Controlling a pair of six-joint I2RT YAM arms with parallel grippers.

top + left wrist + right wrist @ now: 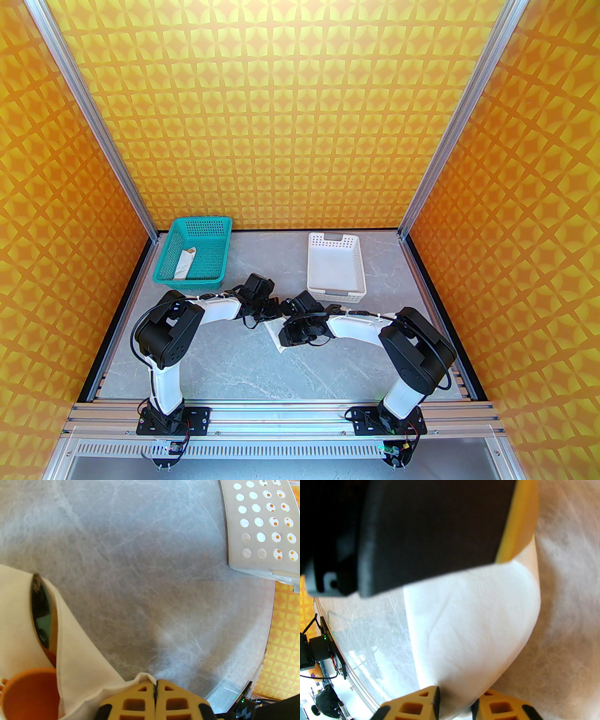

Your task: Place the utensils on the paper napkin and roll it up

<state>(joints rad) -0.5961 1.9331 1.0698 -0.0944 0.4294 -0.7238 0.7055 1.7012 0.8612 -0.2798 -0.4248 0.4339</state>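
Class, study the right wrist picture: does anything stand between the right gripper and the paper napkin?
Nothing visible does. The napkin lies between the parted fingers of the right gripper. The left gripper, shut on the napkin's other end, sits beyond, not in between.

This is a robotics lab test cell. A grey marble-look table (234, 370) is boxed in by aluminium frame posts (93, 122) and orange-and-yellow patterned backdrop panels (281, 117). The left arm (165, 379) and right arm (403, 393) are bolted to a slotted aluminium rail (281, 415) at its near edge.
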